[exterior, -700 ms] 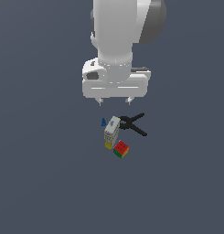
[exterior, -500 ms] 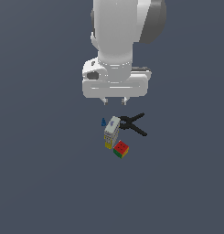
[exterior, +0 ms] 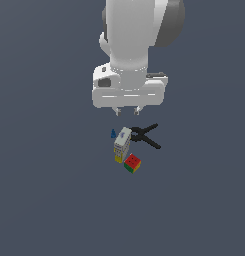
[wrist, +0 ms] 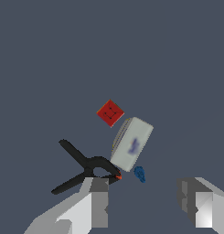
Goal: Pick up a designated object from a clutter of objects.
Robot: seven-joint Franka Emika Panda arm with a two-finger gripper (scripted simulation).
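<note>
Black clamp (exterior: 146, 136) – arms crossed, flat beside white-yellow box (exterior: 122, 143).

Franka Panda arm (exterior: 136, 35): smooth white cylindrical casing with a dark grey rounded joint cap on the exterior view's right. Hand housing (exterior: 128, 90): wide white block with dark recesses on top. Gripper (exterior: 127, 110): two short grey fingers; in the wrist view the fingers (wrist: 98, 203) appear as light grey blocks with darker inner faces.

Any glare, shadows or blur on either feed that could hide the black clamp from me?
Exterior view: flat, even light, no glare or cast shadows; the black clamp is small but distinct against the grey floor. Wrist view: soft, low-detail render, clamp outline clear, one finger of the open claw overlapping its head.
</note>
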